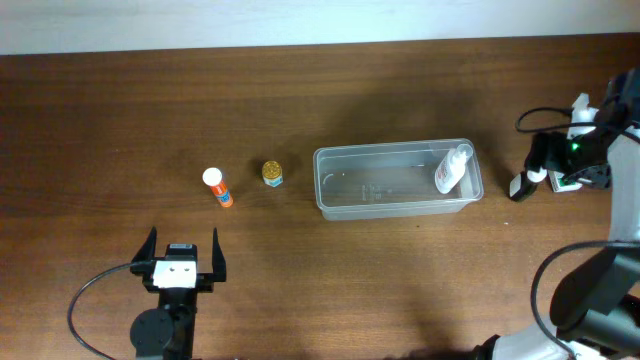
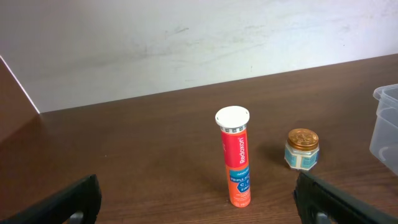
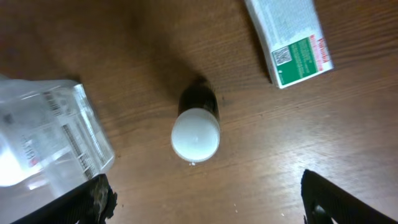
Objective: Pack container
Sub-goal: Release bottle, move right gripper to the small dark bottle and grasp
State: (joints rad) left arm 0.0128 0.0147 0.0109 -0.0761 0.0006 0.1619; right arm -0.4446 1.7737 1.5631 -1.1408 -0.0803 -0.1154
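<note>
The clear plastic container [image 1: 350, 193] lies at the table's middle, with a white bottle [image 1: 452, 168] leaning in its right end. An orange tube with a white cap [image 1: 217, 187] and a small gold-lidded jar [image 1: 273, 174] stand to its left. My left gripper [image 1: 181, 255] is open and empty, in front of the tube [image 2: 235, 158] and the jar [image 2: 302, 149]. My right gripper [image 1: 545, 158] is open above a dark bottle with a white cap [image 3: 196, 130], right of the container's corner [image 3: 50, 137]. The jaws [image 3: 205, 211] hold nothing.
A white and green box [image 3: 289, 40] lies on the table just beyond the dark bottle. The container's edge [image 2: 387, 124] shows at the right of the left wrist view. A pale wall runs along the table's far edge.
</note>
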